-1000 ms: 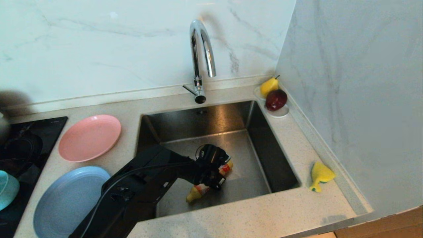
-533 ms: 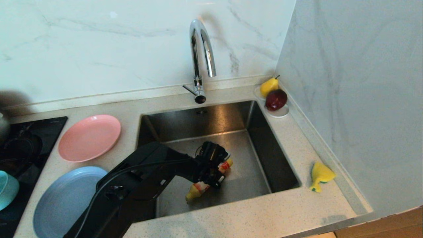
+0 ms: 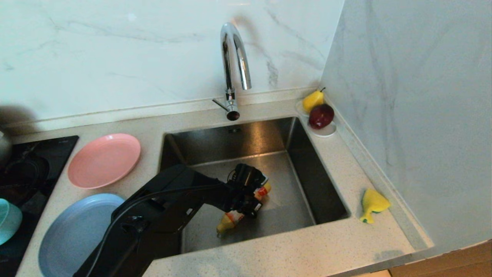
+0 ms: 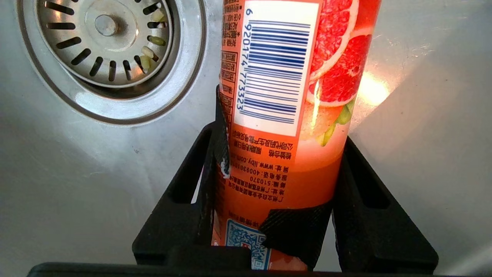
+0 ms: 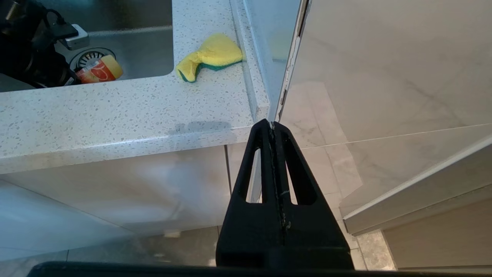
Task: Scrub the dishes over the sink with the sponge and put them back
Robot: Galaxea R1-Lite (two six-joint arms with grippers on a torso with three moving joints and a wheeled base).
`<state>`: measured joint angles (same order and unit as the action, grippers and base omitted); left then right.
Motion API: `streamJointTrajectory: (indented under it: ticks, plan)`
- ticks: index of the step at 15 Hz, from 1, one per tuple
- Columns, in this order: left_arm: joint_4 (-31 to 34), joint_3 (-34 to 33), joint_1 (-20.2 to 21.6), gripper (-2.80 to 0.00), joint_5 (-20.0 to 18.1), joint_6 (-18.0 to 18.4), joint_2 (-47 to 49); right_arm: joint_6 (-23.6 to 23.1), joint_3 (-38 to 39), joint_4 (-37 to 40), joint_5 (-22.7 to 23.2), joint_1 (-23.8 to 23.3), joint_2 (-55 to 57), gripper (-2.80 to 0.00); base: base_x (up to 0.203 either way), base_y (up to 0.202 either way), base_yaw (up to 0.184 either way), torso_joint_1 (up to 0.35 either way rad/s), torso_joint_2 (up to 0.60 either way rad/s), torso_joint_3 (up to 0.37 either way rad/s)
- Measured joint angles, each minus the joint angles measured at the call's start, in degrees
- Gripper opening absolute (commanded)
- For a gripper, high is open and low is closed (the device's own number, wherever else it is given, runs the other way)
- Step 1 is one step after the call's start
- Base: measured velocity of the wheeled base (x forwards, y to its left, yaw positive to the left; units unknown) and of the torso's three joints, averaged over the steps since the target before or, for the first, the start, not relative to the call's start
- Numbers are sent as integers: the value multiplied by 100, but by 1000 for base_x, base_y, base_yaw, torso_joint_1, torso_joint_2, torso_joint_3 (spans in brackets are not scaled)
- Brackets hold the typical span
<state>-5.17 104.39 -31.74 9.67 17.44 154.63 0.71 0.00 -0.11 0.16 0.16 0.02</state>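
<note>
Down inside sink (image 3: 307,181), left gripper (image 3: 246,202) clamps orange bottle (image 3: 240,209).

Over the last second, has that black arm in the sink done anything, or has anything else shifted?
Barely. The left gripper stays clamped on the orange bottle down in the sink; arm and bottle drifted a touch upward. The sponge, pink plate, blue plate and fruit saucer haven't moved. The right gripper stays shut beside the counter.

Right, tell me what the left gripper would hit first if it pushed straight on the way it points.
The left gripper is shut on the orange bottle, pointing down into the sink. Going on, the bottle would probably press against the steel floor beside the strainer drain; depth is unclear.
</note>
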Motion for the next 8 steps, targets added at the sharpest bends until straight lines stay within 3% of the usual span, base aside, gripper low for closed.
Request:
streamJointTrajectory:
  ticks: [4,8]
  plan:
    - [5,-265,-20,-280,11,-169,-164,0,0,1,0,0,0,-280,0,0,0,0,0,0]
    - [-3,-964,-44,-280,56,-396,-781,-2,0,-2,0,0,0,-280,0,0,0,0,0,0]
